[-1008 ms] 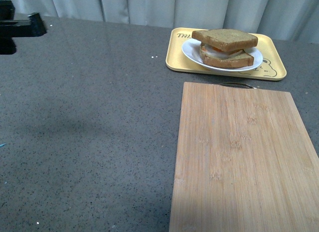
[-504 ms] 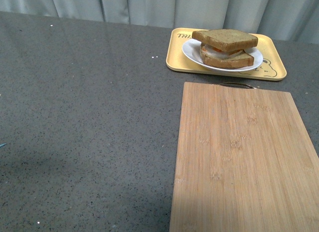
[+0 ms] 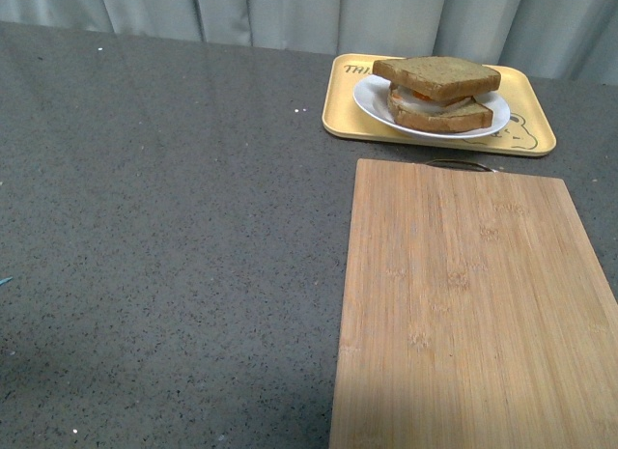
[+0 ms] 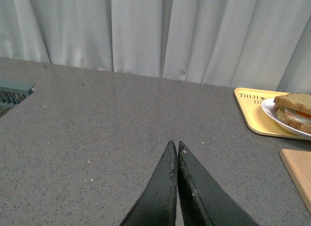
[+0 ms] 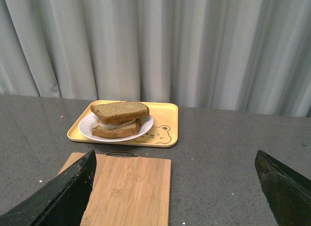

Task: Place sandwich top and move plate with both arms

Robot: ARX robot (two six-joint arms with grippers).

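The sandwich top (image 3: 436, 77) lies on the stacked sandwich, over a white and orange filling and a lower slice. The sandwich rests on the white plate (image 3: 372, 103), which stands on a yellow tray (image 3: 338, 121) at the back right. Neither arm shows in the front view. My left gripper (image 4: 175, 143) is shut with nothing in it, over bare counter, well away from the sandwich top (image 4: 295, 100) and plate (image 4: 272, 112). My right gripper (image 5: 175, 154) is wide open and empty, back from the sandwich top (image 5: 119, 110) and plate (image 5: 87, 131).
A bamboo cutting board (image 3: 463, 304) with a metal handle lies on the grey speckled counter (image 3: 174, 227) just in front of the tray. Grey curtains (image 3: 290, 14) close off the back. A grey-green slatted object (image 4: 12, 92) sits at the counter's edge.
The left arm, seen at the far left edge of the front view earlier, has left that view. The sandwich, plate and board have not moved.
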